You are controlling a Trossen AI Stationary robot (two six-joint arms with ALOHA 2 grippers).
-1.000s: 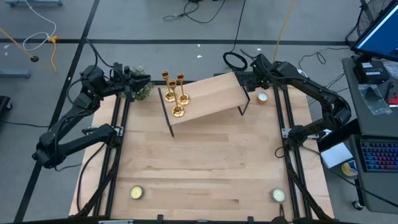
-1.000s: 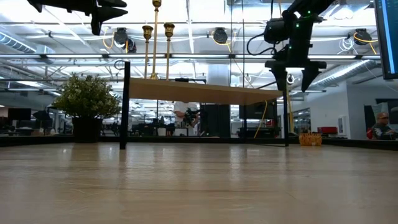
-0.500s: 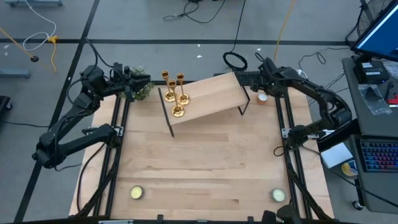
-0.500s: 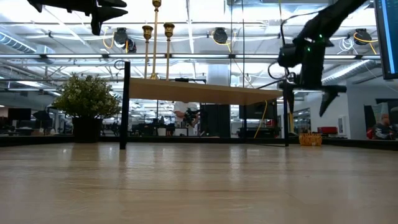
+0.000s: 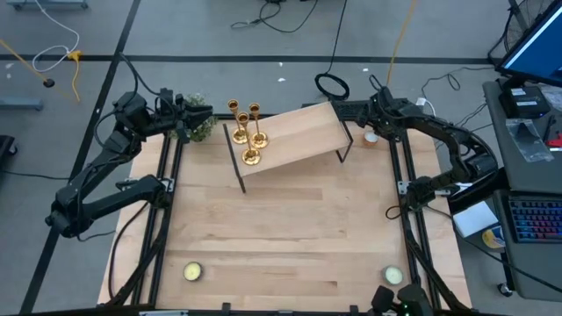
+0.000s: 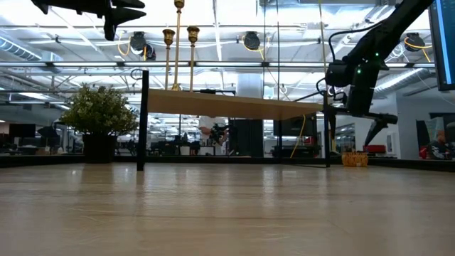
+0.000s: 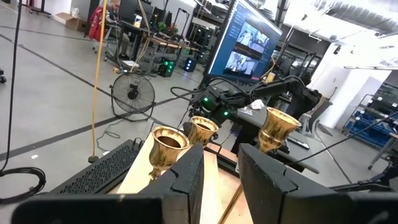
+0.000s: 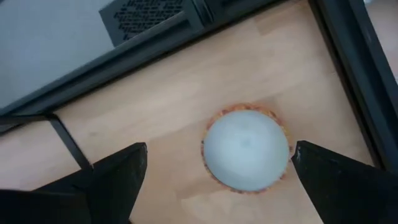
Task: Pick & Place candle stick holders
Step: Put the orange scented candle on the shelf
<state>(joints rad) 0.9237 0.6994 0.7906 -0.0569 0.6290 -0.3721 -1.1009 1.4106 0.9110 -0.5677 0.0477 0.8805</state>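
Three gold candle stick holders (image 5: pixel 249 132) stand on their round bases at the left end of a raised wooden shelf (image 5: pixel 299 136). They also show in the low view (image 6: pixel 178 43), and their cups in the left wrist view (image 7: pixel 202 130). My left gripper (image 5: pixel 209 112) is open, level with their tops and just left of them, touching nothing (image 7: pixel 221 180). My right gripper (image 5: pixel 374 127) is open wide, pointing down over a white tealight with an orange rim (image 8: pixel 246 149) past the shelf's right end. Its fingers stand on either side of the tealight without touching it.
A small potted plant (image 5: pixel 198 128) stands under my left gripper at the far left. Two pale yellow tealights lie near the front edge, one left (image 5: pixel 192 272) and one right (image 5: pixel 392 276). The shelf's black legs (image 6: pixel 142 117) stand on the table. Bare wood lies in front of the shelf.
My right gripper has gone from the shelf's right end toward the table's right edge and down, coming over the white tealight. My left gripper and the candle stick holders have kept still.
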